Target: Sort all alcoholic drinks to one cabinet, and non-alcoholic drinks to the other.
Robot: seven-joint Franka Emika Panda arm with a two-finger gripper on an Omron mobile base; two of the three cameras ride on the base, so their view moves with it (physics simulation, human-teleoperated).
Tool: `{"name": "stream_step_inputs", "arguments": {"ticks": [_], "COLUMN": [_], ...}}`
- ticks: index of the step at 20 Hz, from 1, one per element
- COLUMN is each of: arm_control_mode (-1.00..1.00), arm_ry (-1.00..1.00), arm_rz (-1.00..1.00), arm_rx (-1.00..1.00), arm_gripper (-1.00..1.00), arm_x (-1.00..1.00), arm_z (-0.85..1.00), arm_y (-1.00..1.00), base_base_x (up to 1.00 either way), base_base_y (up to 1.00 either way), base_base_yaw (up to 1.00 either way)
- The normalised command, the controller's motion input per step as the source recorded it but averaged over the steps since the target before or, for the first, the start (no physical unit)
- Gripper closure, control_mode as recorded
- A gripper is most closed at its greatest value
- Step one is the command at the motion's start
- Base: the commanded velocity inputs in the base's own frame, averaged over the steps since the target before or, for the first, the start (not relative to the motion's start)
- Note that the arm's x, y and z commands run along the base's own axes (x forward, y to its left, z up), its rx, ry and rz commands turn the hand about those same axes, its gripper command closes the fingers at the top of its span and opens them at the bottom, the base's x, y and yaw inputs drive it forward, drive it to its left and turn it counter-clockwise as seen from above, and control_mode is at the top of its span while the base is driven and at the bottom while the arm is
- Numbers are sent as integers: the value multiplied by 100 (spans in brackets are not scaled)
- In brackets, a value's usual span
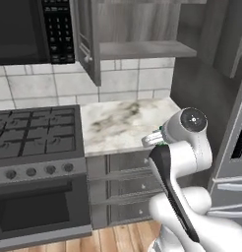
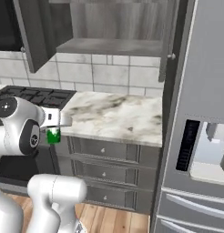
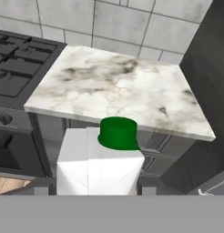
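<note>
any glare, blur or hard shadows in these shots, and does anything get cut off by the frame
Left base view: flat, even light, soft and low-res, no glare on the marble counter. Right base view: the cabinet interior is dim. Hand view: the white carton with green cap is cropped at the bottom.

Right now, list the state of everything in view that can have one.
Claw: shut on the carton, held off the counter.
Green-capped white carton: cap on, upright in the hand view.
Upper cabinet door: open.
Cabinet shelf: bare.
Counter drawers: shut.
Oven door: shut.
</note>
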Motion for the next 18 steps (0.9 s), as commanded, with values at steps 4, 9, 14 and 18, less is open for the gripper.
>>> {"name": "stream_step_inputs", "arguments": {"ticks": [4,9,14,18], "arm_control_mode": [100,100,100,100], "arm_ry": [0,0,0,0], "arm_rz": [0,0,0,0], "arm_rx": [0,0,0,0], "arm_gripper": [100,100,100,100], "arm_x": [0,0,0,0], "arm_z": [0,0,0,0], "arm_y": [0,0,0,0], "base_base_x": [43,69,73,68], "base_base_y": [-47,-46,-46,-29], "base_base_yaw": [0,0,0,0]}}
